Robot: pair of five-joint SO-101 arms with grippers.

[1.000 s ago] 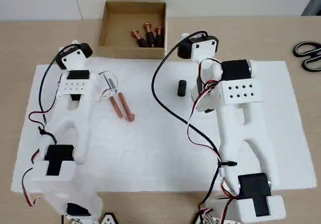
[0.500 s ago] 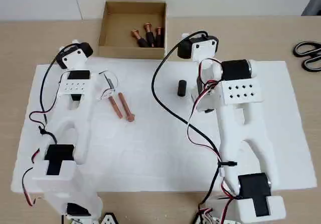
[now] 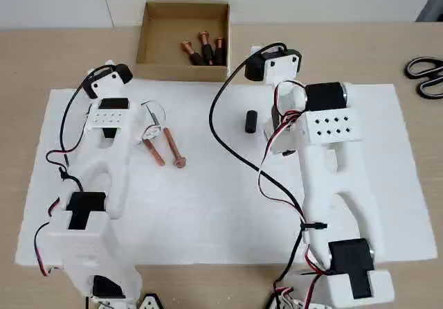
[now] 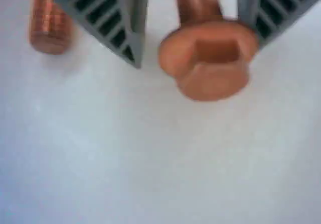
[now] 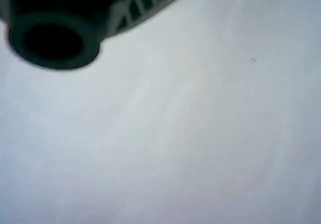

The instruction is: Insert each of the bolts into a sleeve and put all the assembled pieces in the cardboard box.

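Observation:
Two copper bolts lie on the white mat (image 3: 208, 205). My left gripper (image 3: 151, 130) stands open over the left bolt (image 3: 154, 151). In the left wrist view its grey fingers (image 4: 110, 18) straddle that bolt's head (image 4: 210, 58), with a gap on one side. The other bolt (image 3: 173, 147) lies just outside them, its threaded end (image 4: 47, 25) beside one finger. A black sleeve (image 3: 250, 122) lies on the mat close beside my right gripper (image 3: 273, 125), and the open end (image 5: 50, 43) of another, held in that gripper, faces the right wrist camera. The cardboard box (image 3: 158, 42) at the back holds three assembled pieces (image 3: 203, 49).
Scissors (image 3: 426, 73) lie on the wooden table at the far right, off the mat. Black and red cables (image 3: 235, 149) run from the right arm across the middle of the mat. The near half of the mat between the arms is bare.
My left gripper has come down and slightly nearer, onto the left bolt, which has shifted a little to the left. The right arm and the sleeve on the mat have not moved.

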